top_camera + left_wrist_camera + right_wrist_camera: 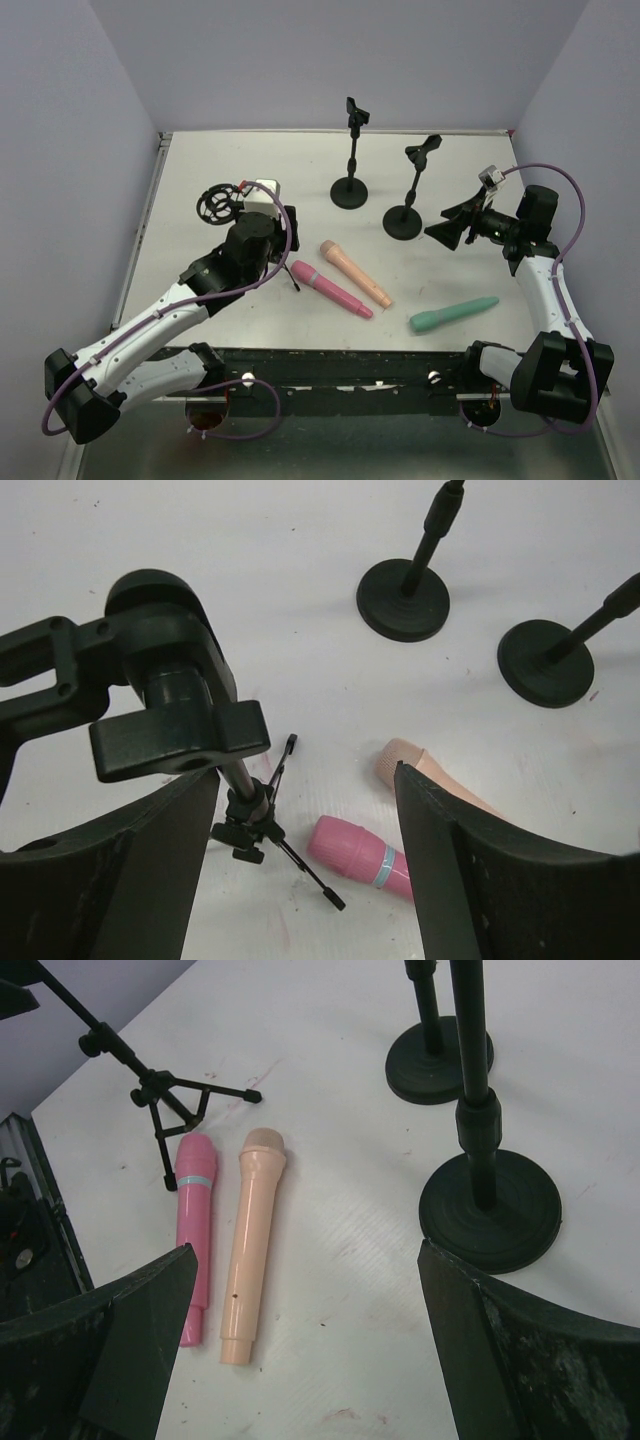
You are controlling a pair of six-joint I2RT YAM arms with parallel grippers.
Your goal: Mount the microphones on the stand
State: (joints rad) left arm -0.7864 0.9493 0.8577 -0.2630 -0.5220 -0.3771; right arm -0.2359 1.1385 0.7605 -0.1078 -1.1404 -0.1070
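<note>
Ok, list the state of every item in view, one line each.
pink microphone: lying flat, unattached
peach microphone: lying flat beside the pink one, unattached
teal-green microphone: lying flat, apart from the other two
rear round-base stand: standing, clip empty
front round-base stand: standing, clip empty
tripod stand: standing on its legs, clip empty
left gripper: open, holding nothing
right gripper: open, holding nothing

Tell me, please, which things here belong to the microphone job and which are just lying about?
Job:
pink microphone
peach microphone
green microphone
far round stand
near round stand
tripod stand

Lying about:
nothing for certain

Can't say which:
black spoked ring, purpose unclear
</note>
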